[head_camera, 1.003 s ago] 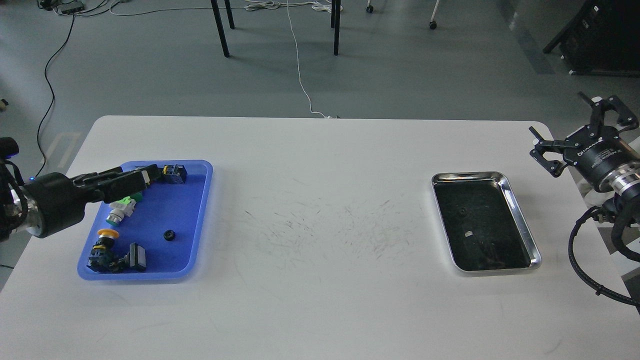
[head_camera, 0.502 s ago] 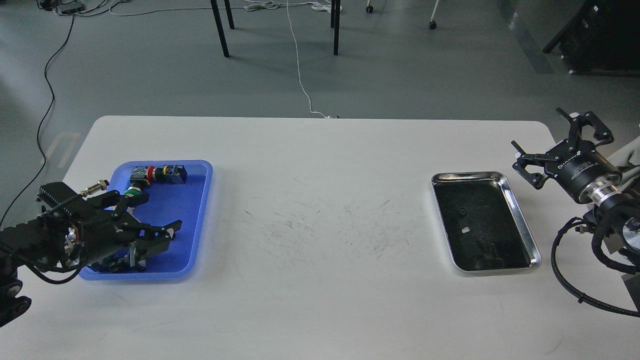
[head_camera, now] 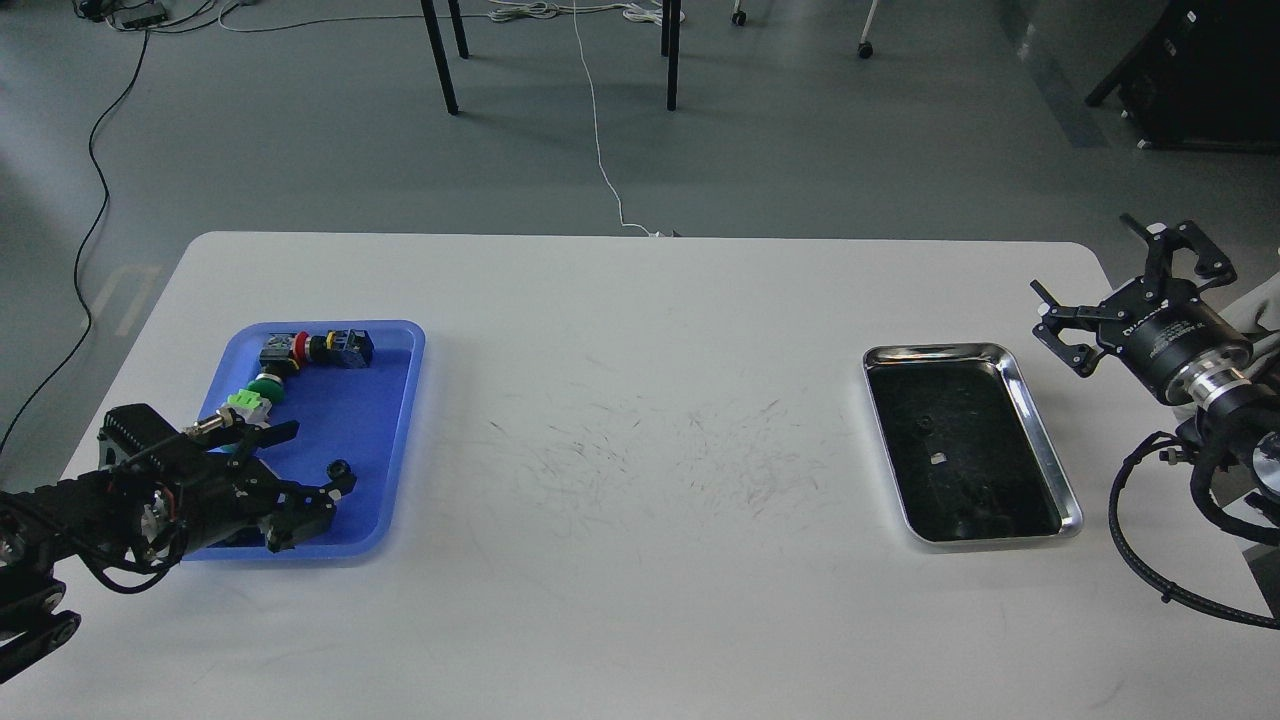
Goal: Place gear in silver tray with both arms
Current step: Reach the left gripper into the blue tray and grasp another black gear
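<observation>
The gear (head_camera: 338, 468), small and black, lies on the bottom of the blue tray (head_camera: 352, 405) near its right wall. My left gripper (head_camera: 322, 456) hangs over the tray's front part, open, and its lower fingertip (head_camera: 347, 484) is right beside the gear; I cannot tell if they touch. The silver tray (head_camera: 935, 352) sits on the right side of the table, with only small bits showing on its dark bottom. My right gripper (head_camera: 1082, 254) is open and empty, past the tray's far right corner near the table's right edge.
The blue tray also holds a red-and-black push button (head_camera: 318, 347) at the back and a green one (head_camera: 262, 390) below it. My left arm covers more parts at the tray's front. Chair legs (head_camera: 440, 55) and cables stand on the floor beyond the table.
My left gripper has turned and dropped low over the tray's front part, beside the gear. My right gripper came in toward the tray, then eased slightly back.
</observation>
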Controlling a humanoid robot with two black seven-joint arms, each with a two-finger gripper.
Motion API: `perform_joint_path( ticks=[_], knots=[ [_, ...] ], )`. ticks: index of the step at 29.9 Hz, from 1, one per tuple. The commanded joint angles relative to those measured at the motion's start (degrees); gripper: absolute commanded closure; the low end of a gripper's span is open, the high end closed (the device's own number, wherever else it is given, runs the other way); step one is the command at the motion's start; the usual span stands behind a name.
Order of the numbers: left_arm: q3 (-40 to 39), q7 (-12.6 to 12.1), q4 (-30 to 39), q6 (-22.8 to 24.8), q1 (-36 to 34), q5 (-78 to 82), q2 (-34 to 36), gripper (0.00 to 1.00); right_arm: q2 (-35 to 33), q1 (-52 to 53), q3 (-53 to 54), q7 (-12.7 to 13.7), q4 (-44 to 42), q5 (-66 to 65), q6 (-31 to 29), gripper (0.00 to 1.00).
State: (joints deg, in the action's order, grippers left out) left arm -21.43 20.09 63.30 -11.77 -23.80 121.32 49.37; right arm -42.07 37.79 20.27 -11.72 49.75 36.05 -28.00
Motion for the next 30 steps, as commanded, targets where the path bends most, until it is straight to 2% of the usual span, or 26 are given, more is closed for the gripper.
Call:
perform_joint_path(
  ticks=[1, 5, 15, 20, 27, 30],
  knots=[
    [0.07, 0.48, -0.11, -0.01, 0.06, 0.06, -0.24, 0.13, 0.06, 0.00, 0.03, -0.05, 0.00, -0.01, 0.00, 0.02],
    [0.07, 2.32, -1.33, -0.01, 0.06, 0.06, -1.12, 0.18, -0.29, 0.09, 0.21, -0.05, 0.44, -0.01, 0.00, 0.02],
    [0.07, 3.55, -3.36, 0.08, -0.11, -0.03, -2.00, 0.46, -0.30, 0.44, 0.21, -0.05, 0.61, -0.01, 0.00, 0.02],
    [0.07, 3.64, -3.89, 0.16, -0.20, 0.06, -2.17, 0.49, -0.38, 0.62, 0.21, -0.05, 0.96, -0.01, 0.00, 0.02],
    [0.07, 3.73, -4.68, 0.43, -0.20, 0.06, -2.17, 0.61, -0.47, 0.62, 0.56, -0.05, 0.88, -0.10, 0.00, 0.02],
    [0.07, 4.52, -5.12, 0.60, -0.20, -0.03, -2.26, 0.64, -0.47, 0.62, 0.56, -0.05, 0.88, -0.10, 0.00, 0.02]
  ],
)
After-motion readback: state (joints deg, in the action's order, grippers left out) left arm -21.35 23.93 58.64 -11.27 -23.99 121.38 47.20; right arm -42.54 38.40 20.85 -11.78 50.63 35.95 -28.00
